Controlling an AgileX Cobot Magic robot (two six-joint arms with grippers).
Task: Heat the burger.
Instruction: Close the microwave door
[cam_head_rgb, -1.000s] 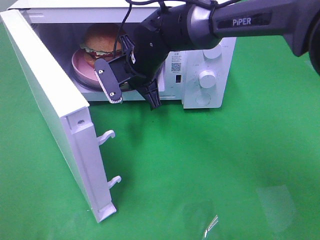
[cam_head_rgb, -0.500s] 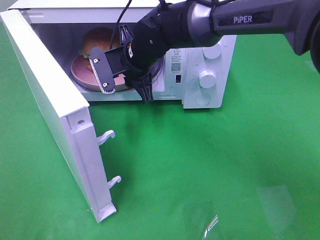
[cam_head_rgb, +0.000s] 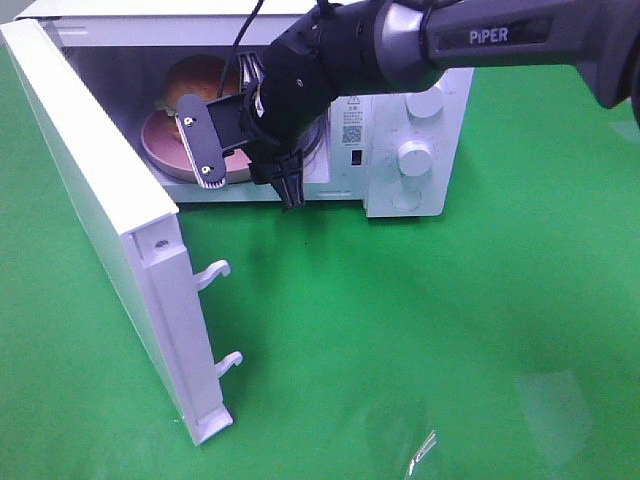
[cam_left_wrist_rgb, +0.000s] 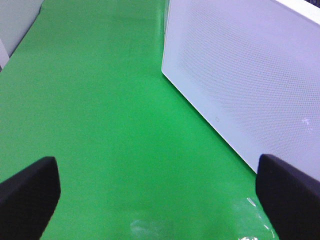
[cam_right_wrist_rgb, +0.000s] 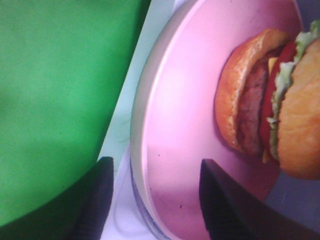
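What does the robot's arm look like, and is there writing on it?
The right arm is a thick dark grey tube with white PiPER lettering and a thin black cable. Its right gripper has one pale grey finger with screws and one black finger. The left gripper shows only two rounded black fingertips.

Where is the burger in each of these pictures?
Exterior high: the burger sits inside the open microwave, towards the back of the pink plate.
Left wrist: not in it; only the green mat and the microwave door show.
Right wrist: the burger fills much of the picture, lying on the pink plate.
Shared landmark: the pink plate, seen in both burger views.
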